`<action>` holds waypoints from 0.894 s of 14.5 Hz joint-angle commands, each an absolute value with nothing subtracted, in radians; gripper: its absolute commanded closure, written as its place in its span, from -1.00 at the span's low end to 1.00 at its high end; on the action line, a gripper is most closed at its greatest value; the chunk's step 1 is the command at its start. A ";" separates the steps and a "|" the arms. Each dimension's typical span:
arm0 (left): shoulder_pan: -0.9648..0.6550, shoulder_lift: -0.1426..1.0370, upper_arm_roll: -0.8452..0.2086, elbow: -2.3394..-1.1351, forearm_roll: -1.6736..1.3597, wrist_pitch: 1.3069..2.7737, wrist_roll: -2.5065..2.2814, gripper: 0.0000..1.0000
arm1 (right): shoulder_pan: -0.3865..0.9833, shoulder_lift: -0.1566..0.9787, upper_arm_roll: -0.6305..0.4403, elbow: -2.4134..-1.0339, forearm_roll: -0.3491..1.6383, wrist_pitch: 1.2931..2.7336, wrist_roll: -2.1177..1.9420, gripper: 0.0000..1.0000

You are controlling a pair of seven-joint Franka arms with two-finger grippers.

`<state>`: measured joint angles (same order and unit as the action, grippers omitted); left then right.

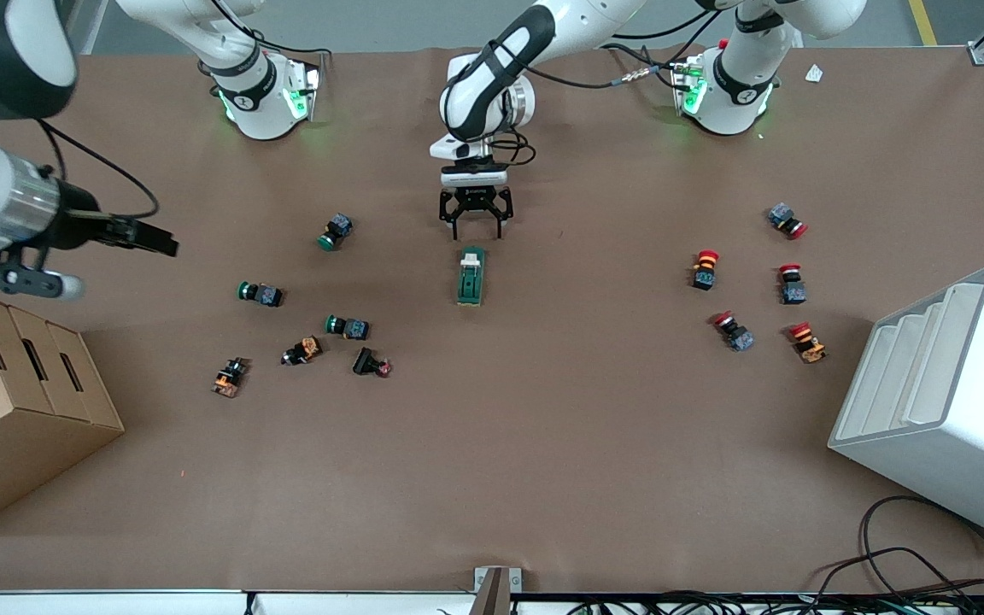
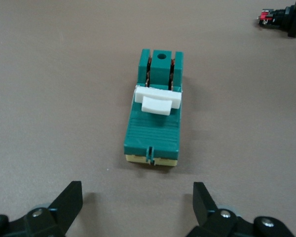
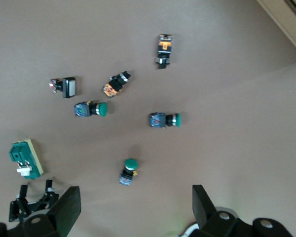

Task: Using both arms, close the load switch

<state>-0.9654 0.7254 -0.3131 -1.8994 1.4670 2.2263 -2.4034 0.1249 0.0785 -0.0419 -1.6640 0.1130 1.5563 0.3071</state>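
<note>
Load switch point(image 1: 471, 277): you have one, a dark-green block lying flat mid-counter, its white lever piece at the end farther from the front camera.

Working from the near edge outward, you see a cardboard box point(image 1: 14, 401) at the right arm's end of the counter point(image 1: 492, 478), with three slots in its side facing the counter's middle, and a white stepped bin point(image 1: 945, 401) at the left arm's end; what either holds cannot be seen.

Farther in lie eleven push-buttons. Six sit toward the right arm's end: three green-capped point(image 1: 347, 326), two orange-bodied point(image 1: 230, 377), and one black with a red tip point(image 1: 371, 363). Five red-capped ones point(image 1: 705, 269) cluster toward the left arm's end.

Your left hand point(image 1: 476, 229) hangs over the counter just past the switch's lever end, fingers spread wide and gripping nothing; its wrist view shows the switch centred between the fingertips. Your right hand point(image 1: 137, 235) moves in the air over the right arm's end of the counter, above the cardboard box's side; its fingers stand apart in its wrist view, holding nothing.
</note>
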 commanded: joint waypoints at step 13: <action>-0.966 0.779 -0.296 -1.862 1.739 2.165 -2.487 -0.97 | 0.578 0.297 -0.044 -1.917 0.330 2.155 0.905 -1.00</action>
<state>-0.9643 0.7490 -0.2952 -1.8879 1.6964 2.1869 -2.4598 0.5145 0.2896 -0.0353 -1.8699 0.2955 2.0745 0.8358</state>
